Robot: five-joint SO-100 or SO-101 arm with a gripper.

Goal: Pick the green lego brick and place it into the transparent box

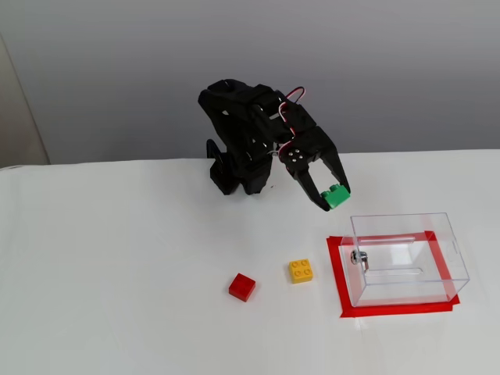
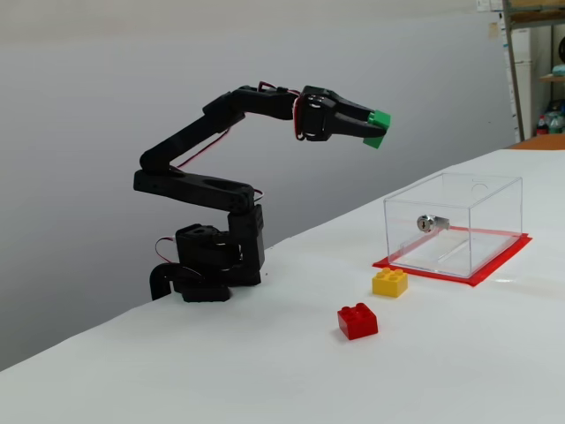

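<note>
The gripper (image 2: 371, 126) has its jaws clamped on the green brick (image 1: 337, 195), high in the air, short of the clear box (image 2: 455, 225). The risk: the brick sits right at the fingertips, so it may slip or clip the box's near wall.

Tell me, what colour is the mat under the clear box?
Red. The mat frames the transparent box, clearest in a fixed view looking down.

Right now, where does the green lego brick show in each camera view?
A fixed view: green lego brick right of centre, held in the jaws above the table.
Another fixed view: upper centre-right, at the arm's tip.
Shared landmark: the transparent box, lower right of it.
</note>
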